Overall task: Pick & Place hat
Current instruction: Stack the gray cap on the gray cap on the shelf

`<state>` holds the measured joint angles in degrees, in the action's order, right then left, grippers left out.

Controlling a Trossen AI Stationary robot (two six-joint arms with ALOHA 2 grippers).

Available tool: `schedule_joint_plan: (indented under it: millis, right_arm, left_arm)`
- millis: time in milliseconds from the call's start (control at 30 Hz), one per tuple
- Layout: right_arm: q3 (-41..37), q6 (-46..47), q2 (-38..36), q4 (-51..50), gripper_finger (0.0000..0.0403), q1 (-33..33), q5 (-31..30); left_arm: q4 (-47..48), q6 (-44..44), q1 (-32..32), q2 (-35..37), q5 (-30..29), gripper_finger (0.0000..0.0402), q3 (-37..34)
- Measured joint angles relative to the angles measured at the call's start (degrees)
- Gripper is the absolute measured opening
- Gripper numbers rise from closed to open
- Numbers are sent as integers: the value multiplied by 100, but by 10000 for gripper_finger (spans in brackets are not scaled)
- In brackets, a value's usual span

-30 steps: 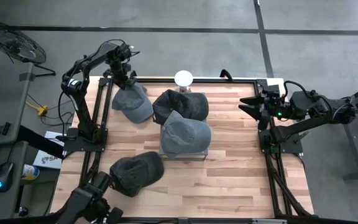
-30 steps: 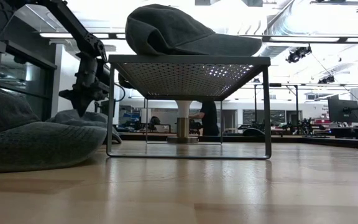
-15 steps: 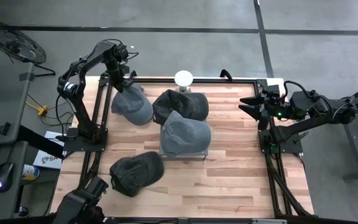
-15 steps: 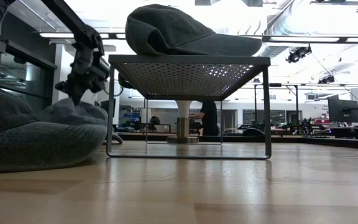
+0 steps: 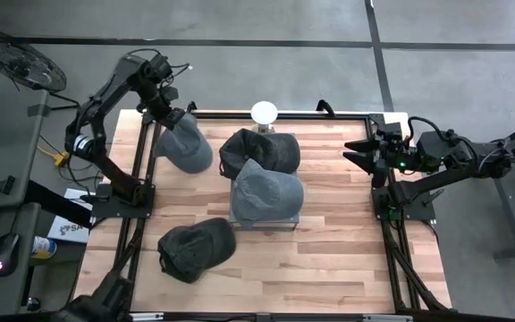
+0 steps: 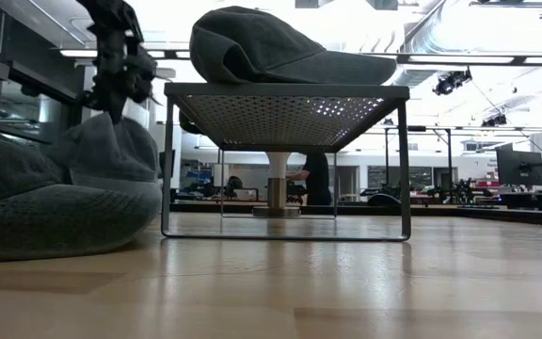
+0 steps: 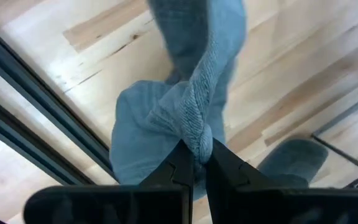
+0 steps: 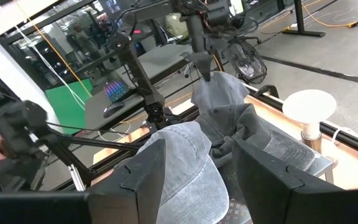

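Two dark, slender jointed arms with black cables, white joint bands, blocky black fingers [image 7: 225, 171].

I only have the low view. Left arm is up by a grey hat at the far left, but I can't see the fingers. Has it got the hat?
Observer: Yes. In its wrist view the left gripper is pinched shut on a fold of the blue-grey hat, which hangs from it.
Operator: Is the hat clear of the table?
Observer: From above, the hat sits over the table's far left corner; I cannot tell whether it still touches.
Operator: Where's the right arm?
Observer: The right gripper waits open at the table's right edge, holding nothing.
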<state>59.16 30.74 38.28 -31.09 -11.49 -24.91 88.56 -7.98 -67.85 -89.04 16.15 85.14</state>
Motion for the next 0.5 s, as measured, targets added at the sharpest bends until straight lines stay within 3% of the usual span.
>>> schedule_joint_plan:
  millis: [267,500]
  right_arm:
    - [0,-35,0,0,179,-1,0]
    - [0,15,2,-12,179,-2,-1]
  left_arm:
    - [141,428,0,451,60,13,760]
    - [154,897,0,722,574,13,1888]
